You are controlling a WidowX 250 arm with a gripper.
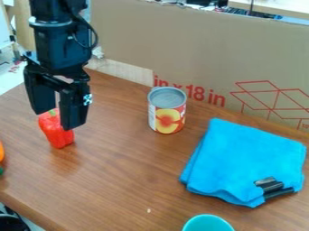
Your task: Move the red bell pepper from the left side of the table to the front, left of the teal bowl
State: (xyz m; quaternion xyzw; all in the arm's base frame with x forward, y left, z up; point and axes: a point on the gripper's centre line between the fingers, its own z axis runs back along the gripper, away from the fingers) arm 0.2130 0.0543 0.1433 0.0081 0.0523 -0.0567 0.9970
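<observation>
The black gripper (57,118) hangs at the upper left over the wooden table, its two fingers open and apart. Just below and partly behind the fingertips is a red bell pepper (57,133) with a green stem. I cannot tell whether the fingers touch it. Right of the gripper, a can (166,112) with a peach picture on its label stands upright. A folded blue cloth (244,160) lies at the right, with a black object (273,187) on its front corner.
A cardboard sheet (199,54) walls off the table's back edge. The rim of a teal cup (208,223) shows at the bottom edge. Part of an orange thing (1,152) is at the left edge. The wooden table (120,180) ends at the lower left.
</observation>
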